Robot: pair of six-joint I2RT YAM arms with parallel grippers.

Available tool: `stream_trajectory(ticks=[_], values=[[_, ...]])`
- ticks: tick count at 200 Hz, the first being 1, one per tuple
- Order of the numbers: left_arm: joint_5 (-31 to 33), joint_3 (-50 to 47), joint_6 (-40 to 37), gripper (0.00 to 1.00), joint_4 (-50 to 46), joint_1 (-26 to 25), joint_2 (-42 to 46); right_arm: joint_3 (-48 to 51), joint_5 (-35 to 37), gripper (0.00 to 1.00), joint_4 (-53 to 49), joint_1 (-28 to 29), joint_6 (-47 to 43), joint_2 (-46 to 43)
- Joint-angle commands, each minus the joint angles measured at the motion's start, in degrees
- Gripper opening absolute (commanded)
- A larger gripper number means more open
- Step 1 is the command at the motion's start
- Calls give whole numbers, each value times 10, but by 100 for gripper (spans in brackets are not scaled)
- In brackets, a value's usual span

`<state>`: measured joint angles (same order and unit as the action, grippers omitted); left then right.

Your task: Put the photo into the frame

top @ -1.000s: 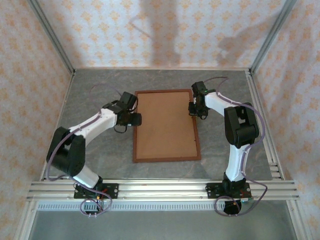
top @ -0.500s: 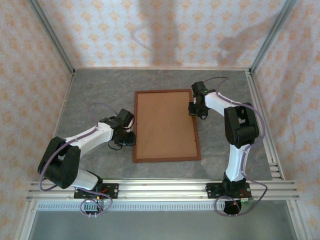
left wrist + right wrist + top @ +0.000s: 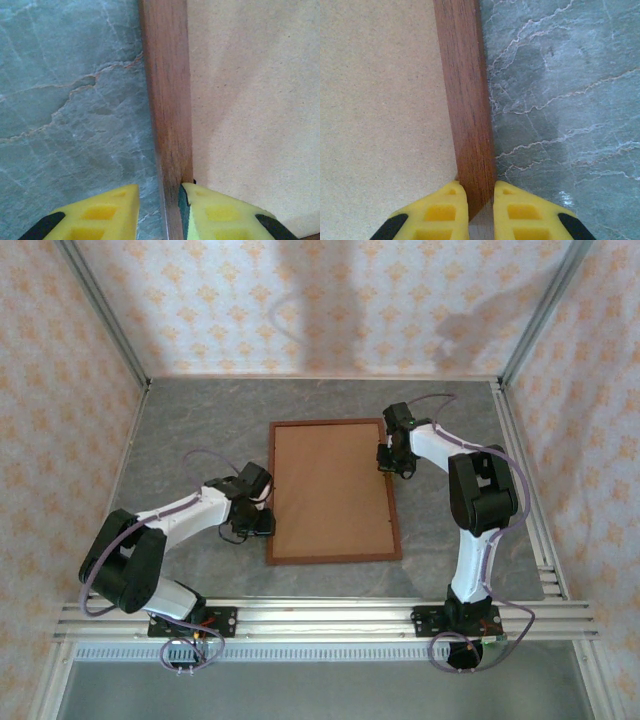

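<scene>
Grey marble tabletop (image 3: 180,440) carries the frame (image 3: 330,558) flat, with brown backing (image 3: 330,490) filling its opening. The right hand (image 3: 475,192) is clamped on the right rail, probably to pin the frame. The left hand (image 3: 160,192) straddles the left rail near the corner, fingers apart, outer one off the wood. Whether the photo lies beneath, I cannot tell.

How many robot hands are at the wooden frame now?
2. The left hand straddles the frame at its left rail, near the front; the right hand grips its right rail, farther back.
</scene>
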<state>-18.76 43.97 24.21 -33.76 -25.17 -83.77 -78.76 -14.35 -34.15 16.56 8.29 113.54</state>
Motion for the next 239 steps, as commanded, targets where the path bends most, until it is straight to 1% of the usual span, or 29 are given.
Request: stream_trajectory(ticks=[1,45,113,149,175,214,228,239], values=[[-7,-15,9,29,14,-13,-21,13,-2,13,-3,13,3,23],[-16,-13,18,31,50,-29,-50,15,-11,13,1,14,8,23],[5,-7,14,40,76,-59,-98,30,-15,13,11,19,16,18],[13,-4,12,43,77,-66,-103,31,-14,13,11,20,18,18],[43,13,11,48,54,-66,-73,26,-9,13,5,20,16,16],[156,52,5,56,1,-58,22,3,11,15,-14,20,9,7],[167,55,6,58,11,-42,45,-8,17,18,-19,20,8,4],[162,55,10,59,24,-22,54,-16,20,22,-22,19,9,-4]])
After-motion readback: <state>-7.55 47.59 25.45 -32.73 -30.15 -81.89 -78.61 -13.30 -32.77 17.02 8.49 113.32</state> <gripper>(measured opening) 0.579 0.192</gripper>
